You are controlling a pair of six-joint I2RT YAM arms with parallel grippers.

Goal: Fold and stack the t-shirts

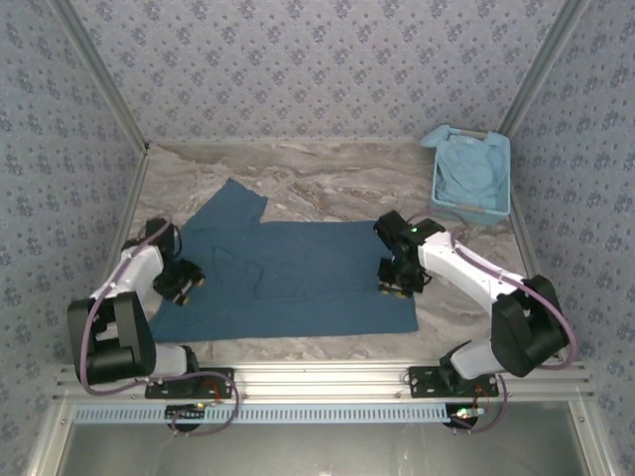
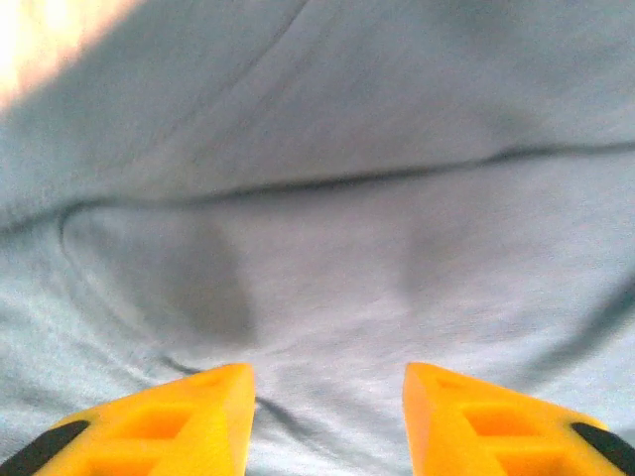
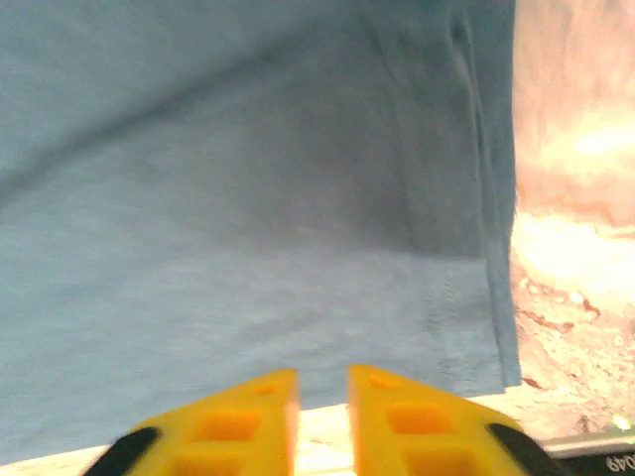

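Grey-veined marble table (image 1: 327, 169): fills the middle of the top view and gives a flat bed to fold on.
Dark teal-blue cotton t-shirt (image 1: 298, 283): lies across the centre of the top view, one sleeve (image 1: 236, 203) sticking out to the upper left. It is partly folded; shallow creases cross it in the left wrist view (image 2: 327, 228).
Pale-blue rigid plastic basket (image 1: 501, 154): upper right of the top view, well apart from the partly folded shirt.
Paler sky-blue t-shirt (image 1: 468, 171): bunched inside that basket, waiting its turn.
Left gripper (image 1: 184, 283): at the shirt's left edge, yellow fingers spread with only cloth beneath them (image 2: 327, 372), pinching nothing.
Right gripper (image 1: 397, 283): at the shirt's right edge, fingers a narrow gap apart (image 3: 322, 375) and holding nothing; the stitched hem (image 3: 496, 297) runs down the right of its view.
Step in hand, judged: taking a fresh hold for a fold.
Doing it well: each gripper should likely pinch one layer right at the edge, both lift level, and the loose sleeve go in first so the fold lands square.
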